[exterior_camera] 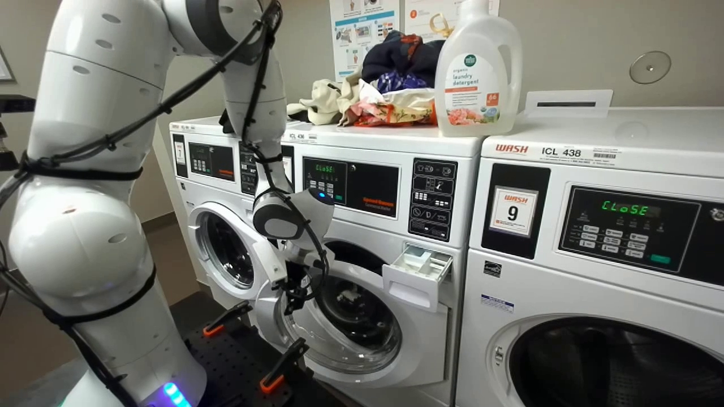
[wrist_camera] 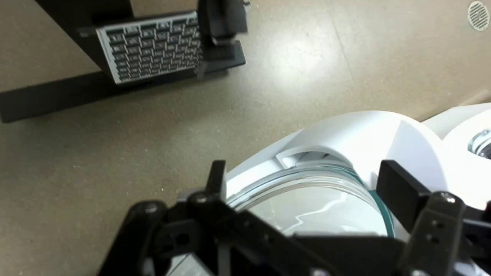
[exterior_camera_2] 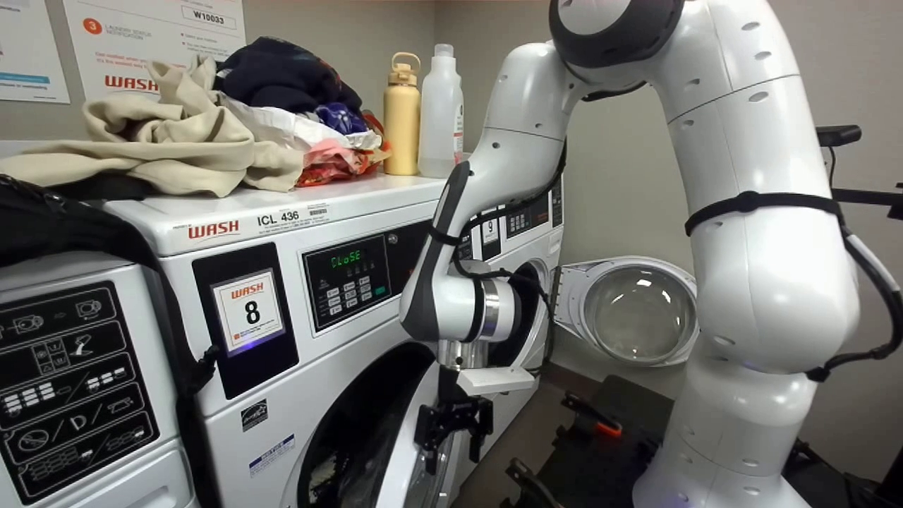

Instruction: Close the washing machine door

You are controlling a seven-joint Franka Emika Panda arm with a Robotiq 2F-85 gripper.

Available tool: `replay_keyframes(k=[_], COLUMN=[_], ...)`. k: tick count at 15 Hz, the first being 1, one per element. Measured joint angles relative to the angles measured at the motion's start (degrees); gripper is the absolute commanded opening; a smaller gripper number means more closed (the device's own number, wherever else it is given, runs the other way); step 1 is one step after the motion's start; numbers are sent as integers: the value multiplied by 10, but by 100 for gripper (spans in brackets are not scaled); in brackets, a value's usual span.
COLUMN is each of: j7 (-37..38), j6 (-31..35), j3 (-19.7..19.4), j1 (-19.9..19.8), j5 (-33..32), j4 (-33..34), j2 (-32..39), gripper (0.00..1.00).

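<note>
At washer 8 (exterior_camera_2: 317, 367), door (exterior_camera: 339, 333) stands ajar, out from the front. Gripper (wrist_camera: 303, 170) spread wide, nothing clamped, near the rim; contact unclear. Best pressed on its outer face, following the hinge arc until latched.

The Panda arm (exterior_camera: 93, 107) before me is glossy white, its rounded, thin-seamed shells (exterior_camera: 82, 243) dotted with small grey recesses (exterior_camera: 81, 70). Charcoal covers (exterior_camera_2: 422, 307) mark the elbow (exterior_camera_2: 596, 14) and wrist (exterior_camera_2: 455, 303). Black cables (exterior_camera: 169, 106) run along it under black straps (exterior_camera: 85, 173). A blue light (exterior_camera: 176, 394) glows at the base (exterior_camera: 141, 356), a silver collar (exterior_camera_2: 492, 309) rings the wrist, and the pincer (wrist_camera: 303, 174) is black, blocky-fingered, studded with bolt heads (wrist_camera: 448, 196).
</note>
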Motion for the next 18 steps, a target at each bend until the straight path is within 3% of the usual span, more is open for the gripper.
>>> replay_keyframes(k=[5,11,14,18], j7=[1,3,18,20], j6=[96,266,325,325], j3=[7,-11,3,5], j1=[54,132,129,122], j5=[-16,-32,-28,-29], j4=[99,188,193,194], j2=[88,193,215,218], gripper=[100,100,100,100])
